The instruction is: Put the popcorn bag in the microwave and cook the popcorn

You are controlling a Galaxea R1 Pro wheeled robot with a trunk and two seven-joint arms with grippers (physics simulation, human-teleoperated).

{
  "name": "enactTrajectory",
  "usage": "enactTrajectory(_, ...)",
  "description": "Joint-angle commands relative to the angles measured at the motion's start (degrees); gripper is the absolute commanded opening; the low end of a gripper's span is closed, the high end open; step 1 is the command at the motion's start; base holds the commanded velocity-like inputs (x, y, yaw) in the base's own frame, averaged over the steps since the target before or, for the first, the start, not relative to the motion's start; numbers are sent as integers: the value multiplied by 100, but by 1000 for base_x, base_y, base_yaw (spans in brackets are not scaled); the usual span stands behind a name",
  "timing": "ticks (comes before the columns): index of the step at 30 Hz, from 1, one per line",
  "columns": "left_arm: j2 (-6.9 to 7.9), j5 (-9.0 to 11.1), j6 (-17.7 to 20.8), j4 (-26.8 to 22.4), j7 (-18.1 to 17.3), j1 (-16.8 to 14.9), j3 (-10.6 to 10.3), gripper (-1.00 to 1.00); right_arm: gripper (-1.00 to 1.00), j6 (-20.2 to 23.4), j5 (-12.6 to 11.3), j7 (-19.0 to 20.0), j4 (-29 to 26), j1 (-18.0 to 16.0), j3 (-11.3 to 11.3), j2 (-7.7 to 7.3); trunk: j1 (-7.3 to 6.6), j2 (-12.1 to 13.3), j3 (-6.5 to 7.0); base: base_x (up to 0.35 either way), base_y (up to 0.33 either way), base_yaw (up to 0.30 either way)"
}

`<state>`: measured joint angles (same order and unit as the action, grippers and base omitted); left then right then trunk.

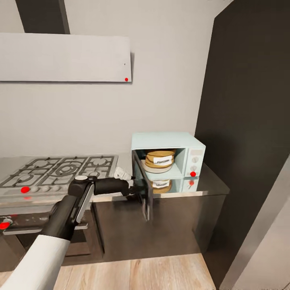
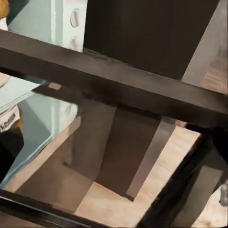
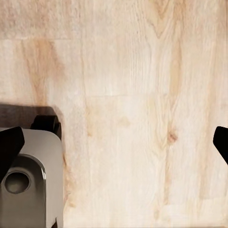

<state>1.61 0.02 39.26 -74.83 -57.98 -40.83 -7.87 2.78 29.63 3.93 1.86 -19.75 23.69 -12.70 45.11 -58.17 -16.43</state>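
Popcorn bag: in the head view the popcorn bag (image 1: 160, 158) sits on the upper level inside the microwave (image 1: 167, 161), white label facing out; a second labelled brown shape shows on the level below, likely a reflection or another bag, I cannot tell which.
Door, head view: the microwave door (image 1: 143, 192) stands swung out edge-on over the desk (image 1: 209, 186) front, with the left claw (image 1: 139, 192) at its outer edge.
Left claw state: hidden against the dark door, so I cannot tell whether it grips or merely presses.
Step in hand: judged to be closing the door on the loaded bag.
Doing it well: push along the door's arc toward the control-panel side, steady, until flush.
Left wrist view: the dark door frame crosses close in front, mint wall and a label corner beyond.
Right wrist view: the right claw (image 3: 114, 142) hangs spread wide over the floor (image 3: 133, 95), holding nothing.
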Motion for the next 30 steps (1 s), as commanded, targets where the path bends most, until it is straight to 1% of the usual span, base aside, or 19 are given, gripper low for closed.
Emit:
enactTrajectory(1, -40, 15, 47, -6, -13, -4, -4, 100, 100, 12, 52, 12, 8, -8, 48, -2, 1, -5, -2, 0, 0, -169)
enactTrajectory(4, -82, 23, 41, -5, -10, -4, -4, 100, 100, 6, 52, 12, 8, -9, 48, 1, 1, -5, 13, 0, 0, -167)
enactTrajectory(15, -102, -18, 12, 21, 117, -4, -10, 100, 100, 3, 57, 12, 8, -8, 48, -2, 1, -5, 69, 0, 0, -161)
enactTrajectory(18, -212, -28, 3, 44, 127, -4, -7, 100, 100, 0, 54, 12, 8, -10, 48, -1, 1, -5, 85, 0, 0, -160)
enactTrajectory(21, -265, -19, -5, 56, 136, -4, -5, 100, 100, -1, 52, 12, 8, -6, 48, 0, 1, -5, 101, 0, 0, -174)
enactTrajectory(22, -270, -15, -5, 56, 183, -4, -5, 100, 100, -1, 52, 12, 8, -6, 48, 0, 1, -5, 107, 0, 0, -180)
enactTrajectory(24, -274, -18, -6, 56, 418, -4, -10, 100, 100, 0, 53, 12, 8, -9, 48, 1, 1, -5, 119, 0, 0, -181)
enactTrajectory(26, -281, -1, -13, 56, 765, -4, -12, 100, 100, 1, 54, 12, 8, -9, 48, 2, 1, -5, 130, 0, 0, -181)
enactTrajectory(30, -286, -15, -10, 56, 883, -4, -13, 100, 100, 3, 55, 12, 8, -9, 48, 1, 1, -5, 154, 0, 0, -182)
